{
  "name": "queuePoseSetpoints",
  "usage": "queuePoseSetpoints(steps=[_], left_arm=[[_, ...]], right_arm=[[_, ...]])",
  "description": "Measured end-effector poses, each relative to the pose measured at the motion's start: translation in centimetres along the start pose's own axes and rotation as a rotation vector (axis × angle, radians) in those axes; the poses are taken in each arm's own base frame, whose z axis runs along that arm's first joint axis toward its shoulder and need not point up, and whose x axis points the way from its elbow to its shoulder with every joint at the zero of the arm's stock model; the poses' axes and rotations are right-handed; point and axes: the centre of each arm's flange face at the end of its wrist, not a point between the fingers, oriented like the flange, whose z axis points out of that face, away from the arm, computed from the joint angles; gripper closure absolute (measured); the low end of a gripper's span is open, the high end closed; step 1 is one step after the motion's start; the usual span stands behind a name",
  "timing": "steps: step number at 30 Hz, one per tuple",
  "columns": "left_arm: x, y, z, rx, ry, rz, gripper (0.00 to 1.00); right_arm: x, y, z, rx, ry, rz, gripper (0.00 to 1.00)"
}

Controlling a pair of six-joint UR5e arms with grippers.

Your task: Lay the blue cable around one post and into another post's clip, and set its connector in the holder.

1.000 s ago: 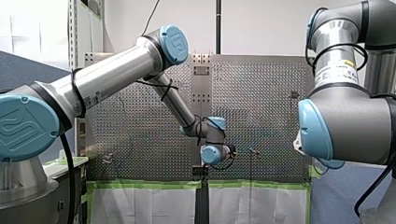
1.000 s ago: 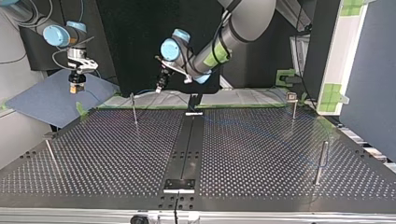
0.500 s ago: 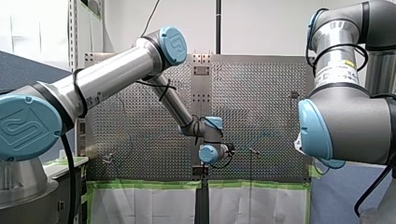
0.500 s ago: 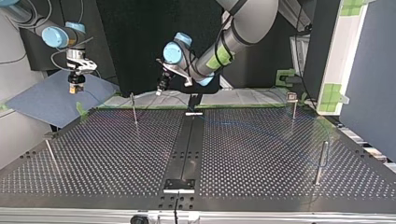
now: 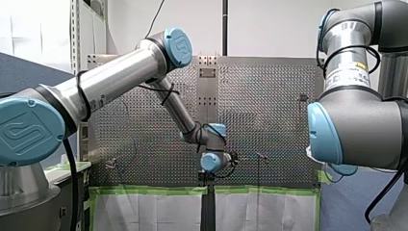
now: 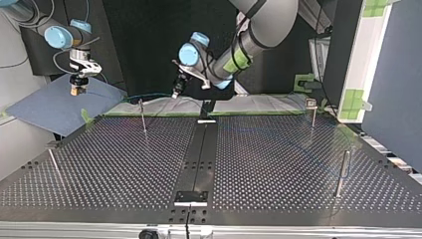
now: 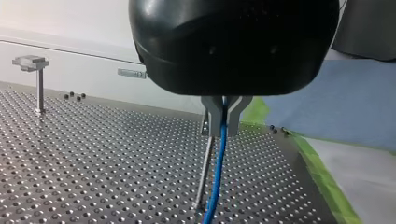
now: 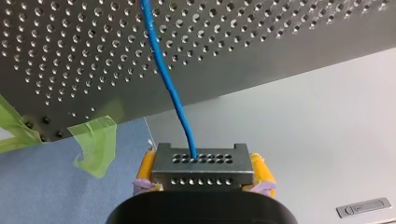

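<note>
While gripping cable, left end effector farther fr. post

You've got even light in the front view: the white wall is bright and a soft sheen runs along my left arm's brushed silver tube. The top view is way dimmer, a black backdrop swallows the back while the dark perforated metal table glints hole by hole. In the left wrist view my left gripper, glossy black in its housing, picks up pale reflections.

Perforated table carries seemingly 4 posts.
</note>
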Motion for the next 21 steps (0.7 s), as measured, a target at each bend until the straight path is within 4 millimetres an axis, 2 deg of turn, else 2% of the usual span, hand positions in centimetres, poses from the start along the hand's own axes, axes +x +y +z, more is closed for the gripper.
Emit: queuePoseSetpoints(steps=[6, 16, 21], left_arm=[[0.7, 0.6, -0.5, 0.0, -0.012, 0.005, 1.0], [1.4, 0.7, -0.9, 0.021, -0.014, 0.007, 1.0], [2.9, 0.8, -0.5, 0.038, -0.006, -0.012, 1.0]], right_arm=[[-0.3, -0.1, -0.1, 0.006, -0.008, -0.006, 1.0], [-2.6, -0.2, -0.6, 0.017, -0.036, -0.02, 1.0], [-2.8, -0.2, -0.6, 0.022, -0.032, -0.017, 1.0]])
